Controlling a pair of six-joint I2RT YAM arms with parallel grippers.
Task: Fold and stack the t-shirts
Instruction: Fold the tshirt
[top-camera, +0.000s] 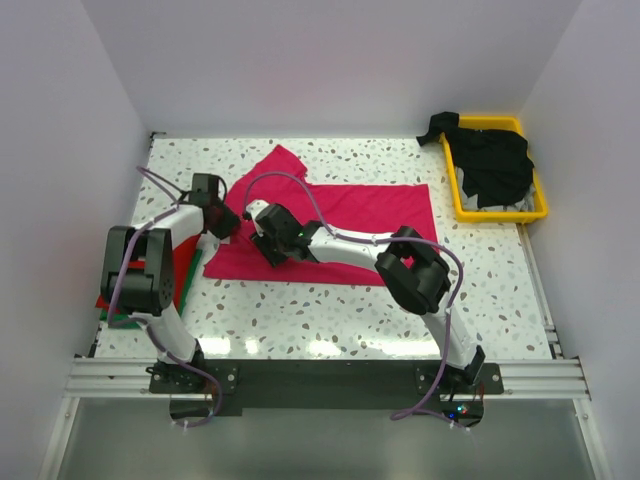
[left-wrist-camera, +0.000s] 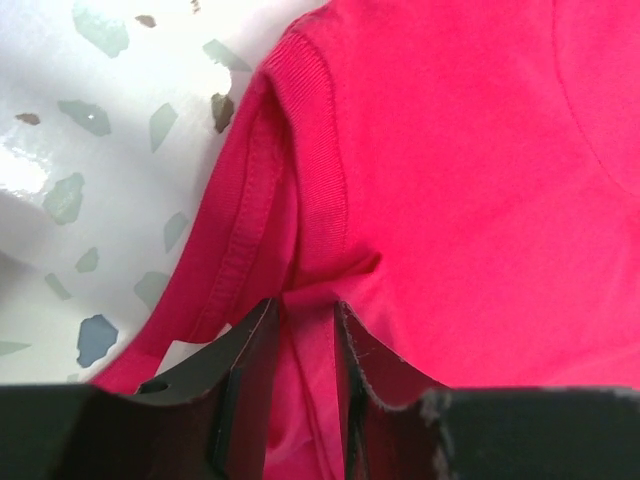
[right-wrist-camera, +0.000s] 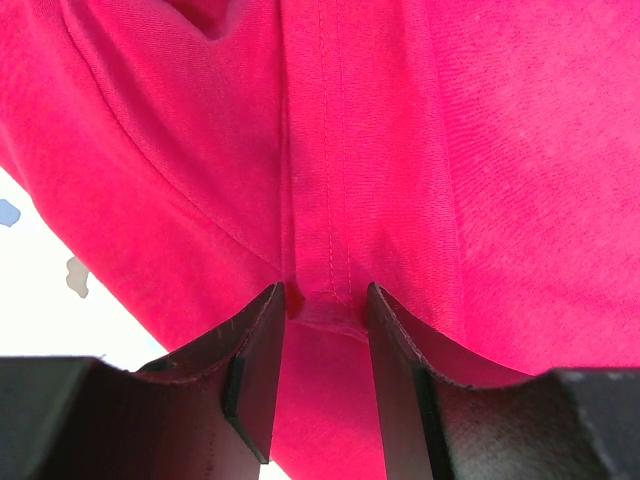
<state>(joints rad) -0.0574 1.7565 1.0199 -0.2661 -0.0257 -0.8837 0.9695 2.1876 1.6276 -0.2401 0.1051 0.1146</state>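
L pincer (left-wrist-camera: 305, 308) nips pink shirt (left-wrist-camera: 450, 200); top adds tray (top-camera: 500, 215).

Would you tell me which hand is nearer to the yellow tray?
Right. The right hand is at the pink t-shirt far left of the yellow tray; the left hand sits even farther left.

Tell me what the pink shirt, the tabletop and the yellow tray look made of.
The pink shirt: soft matte knit, likely cotton; ribbed collar, stitched hems. The tabletop: hard, glossy, speckled, with glare; maybe laminate. The yellow tray: probably plastic; smooth, uniform colour.
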